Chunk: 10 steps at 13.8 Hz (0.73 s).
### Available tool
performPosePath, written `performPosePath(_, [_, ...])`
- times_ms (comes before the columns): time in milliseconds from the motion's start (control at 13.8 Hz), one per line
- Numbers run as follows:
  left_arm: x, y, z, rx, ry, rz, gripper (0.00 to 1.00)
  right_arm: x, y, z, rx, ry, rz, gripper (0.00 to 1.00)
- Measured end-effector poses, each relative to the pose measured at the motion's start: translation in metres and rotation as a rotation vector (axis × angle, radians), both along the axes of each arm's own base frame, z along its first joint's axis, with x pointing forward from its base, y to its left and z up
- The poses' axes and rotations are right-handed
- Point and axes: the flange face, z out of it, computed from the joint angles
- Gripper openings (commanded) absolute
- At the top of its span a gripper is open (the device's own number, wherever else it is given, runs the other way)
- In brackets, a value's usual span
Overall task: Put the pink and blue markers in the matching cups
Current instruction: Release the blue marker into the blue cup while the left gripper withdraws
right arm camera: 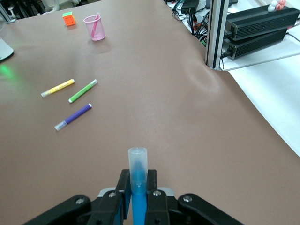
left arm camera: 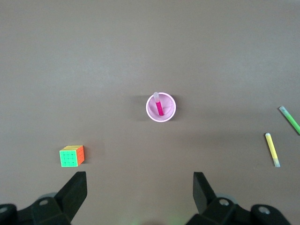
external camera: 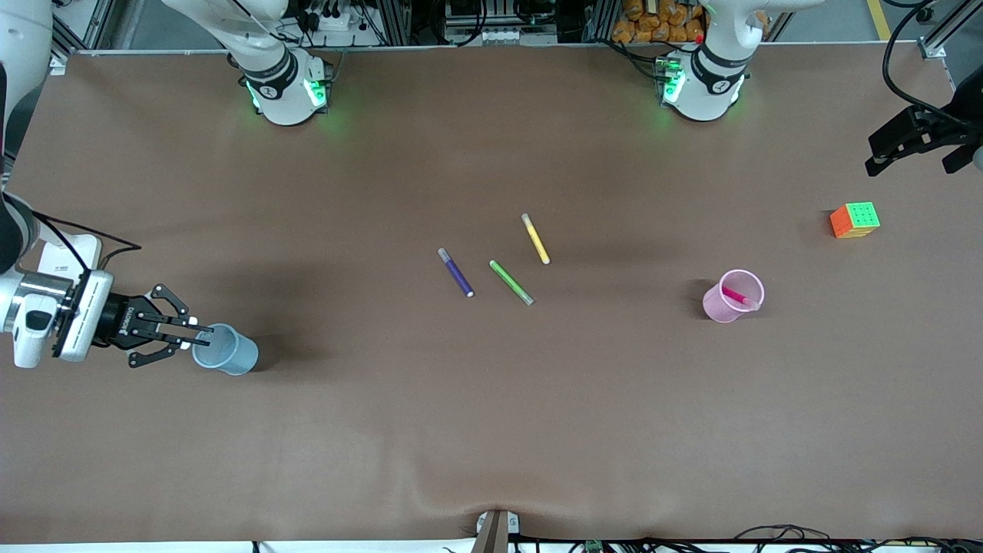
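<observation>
- The blue marker (right arm camera: 138, 180) is pinched in the right pincer (external camera: 184, 335), pale cap outward, at the rim of the pale blue cup (external camera: 227, 350), which is upright.
- Bare counter (external camera: 491, 430) lies open around that cup.
- The pink marker (external camera: 737, 296) leans in the pink cup (external camera: 731, 296), toward the left arm's end.
- The left pincer (left arm camera: 139, 192) hangs spread over the counter near the pink cup.
</observation>
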Motion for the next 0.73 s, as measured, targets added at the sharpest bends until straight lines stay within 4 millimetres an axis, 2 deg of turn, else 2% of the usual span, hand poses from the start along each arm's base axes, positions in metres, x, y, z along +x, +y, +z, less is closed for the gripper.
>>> performPosePath(290, [0.000, -0.001, -0.004, -0.002, 0.015, -0.002, 1.00, 0.000, -0.013, -0.035, 0.013, -0.029, 0.033, 0.00])
performPosePath(580, [-0.001, -0.006, -0.026, -0.002, 0.073, -0.013, 1.00, 0.002, -0.016, -0.040, 0.004, -0.041, 0.029, 0.00])
performPosePath(725, [-0.007, -0.011, -0.031, -0.002, 0.085, -0.020, 1.00, 0.002, -0.018, -0.052, 0.000, -0.035, 0.026, 0.00])
